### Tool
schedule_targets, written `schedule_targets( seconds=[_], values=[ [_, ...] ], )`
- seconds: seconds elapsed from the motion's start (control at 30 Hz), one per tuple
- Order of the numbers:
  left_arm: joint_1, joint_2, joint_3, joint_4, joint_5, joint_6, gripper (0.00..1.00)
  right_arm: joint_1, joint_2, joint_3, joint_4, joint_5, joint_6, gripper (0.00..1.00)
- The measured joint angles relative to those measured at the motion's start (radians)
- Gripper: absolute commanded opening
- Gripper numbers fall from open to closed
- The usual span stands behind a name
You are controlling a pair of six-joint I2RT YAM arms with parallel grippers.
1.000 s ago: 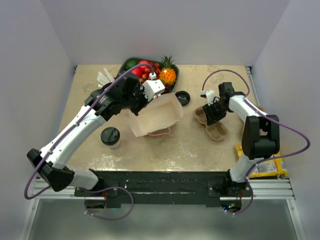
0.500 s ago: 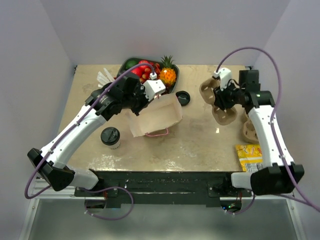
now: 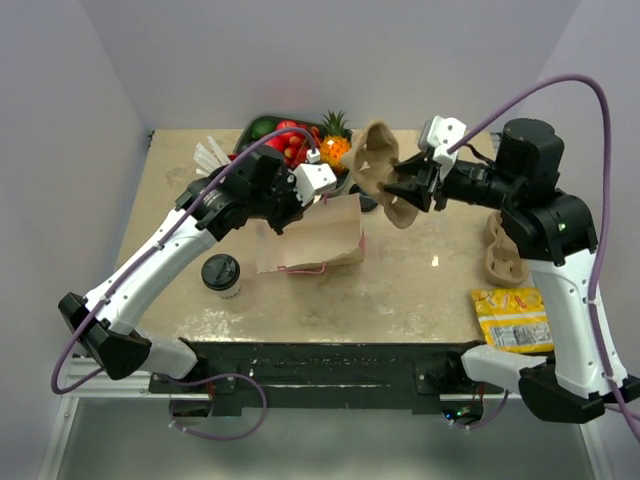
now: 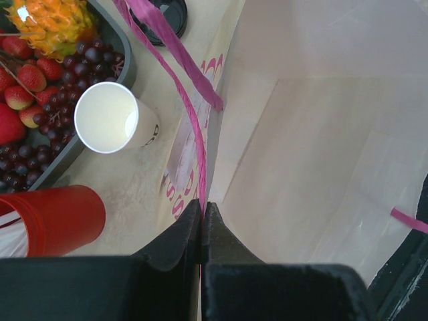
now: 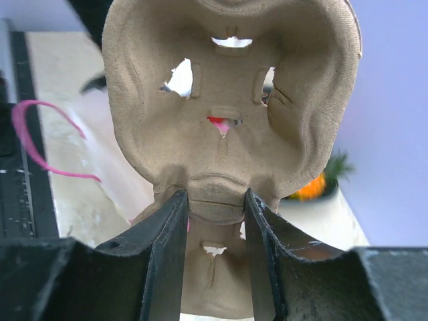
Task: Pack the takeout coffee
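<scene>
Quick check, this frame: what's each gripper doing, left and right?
Left gripper: closed, pinching the rim of the bag.
Right gripper: closed on the cup carrier, holding it.

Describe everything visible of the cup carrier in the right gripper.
The cup carrier is brown moulded pulp: two round wells joined by a narrow waist, with small slots and tears through them. It is empty, held clear of the table, tipped on edge beside the open paper bag. The right gripper pinches its waist; nothing else touches it.

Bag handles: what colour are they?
The handles are pink; the left wrist view shows them best.
</scene>
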Motion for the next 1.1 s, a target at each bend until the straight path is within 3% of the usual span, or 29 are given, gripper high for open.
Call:
schedule_targets(
  seconds=[0.2,0.57,0.8,0.9,1.1],
  values=[
    [-0.001,0.0,0.004,-0.014,0.053,-0.004,0.0,0.158,-0.004,0.075,0.007,-0.016,-0.075,0.0],
    [-0.001,0.005,0.051,-0.023,0.069,-0.017,0.0,0.164,-0.175,-0.012,0.082,0.016,-0.135,0.0],
    [-0.001,0.023,0.105,-0.01,0.071,-0.044,0.0,0.191,-0.135,-0.014,0.13,-0.085,-0.129,0.0],
    [-0.001,0.025,0.101,-0.009,0.08,-0.056,0.0,0.258,-0.065,0.016,0.129,-0.083,-0.165,0.0],
    [-0.001,0.032,0.078,-0.01,0.093,-0.082,0.0,0.509,0.027,0.006,0.093,-0.011,-0.285,0.0]
  ],
)
